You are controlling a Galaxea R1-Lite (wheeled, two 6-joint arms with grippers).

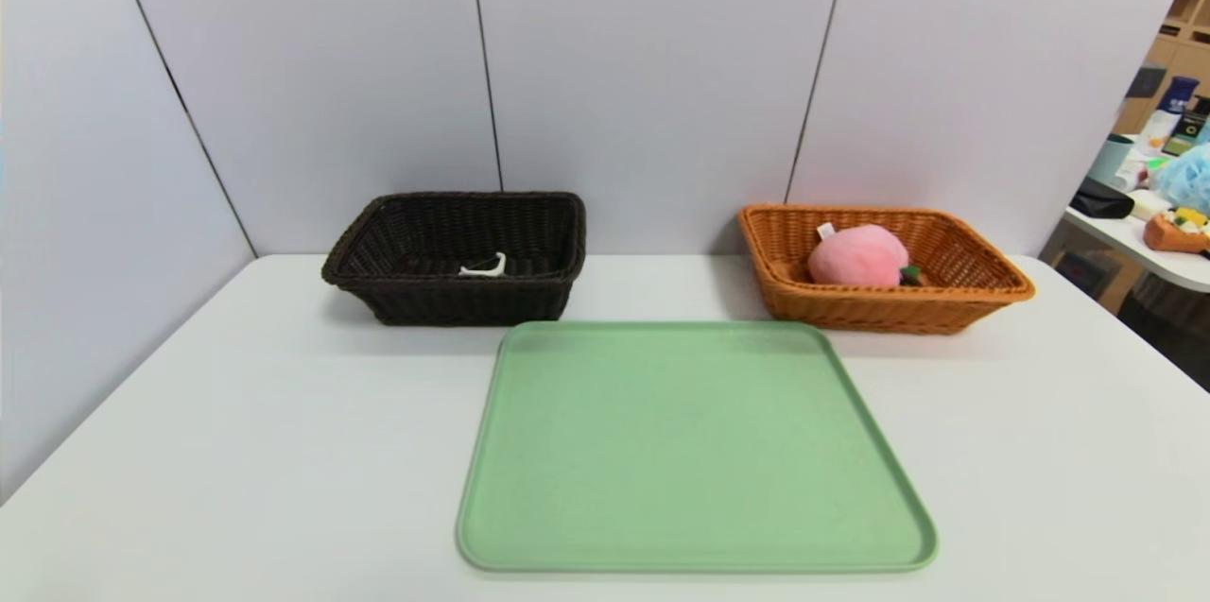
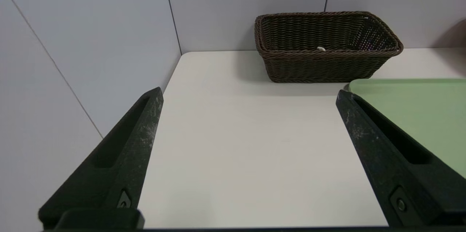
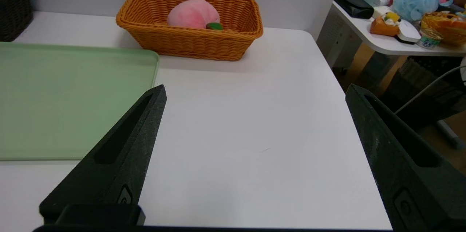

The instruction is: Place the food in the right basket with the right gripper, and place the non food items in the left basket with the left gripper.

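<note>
The peach (image 1: 856, 256) lies in the right basket (image 1: 983, 281), the peeler (image 1: 484, 267) in the left basket (image 1: 378, 248).

No text, label or number can be read anywhere.

2 baskets (image 1: 974, 285), 1 tray (image 1: 695, 451), 1 peach (image 1: 855, 257).

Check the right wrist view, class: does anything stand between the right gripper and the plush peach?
Nothing visible: bare white table lies between the open right gripper and the orange basket, whose near wall hides the lower part of the peach inside.
</note>
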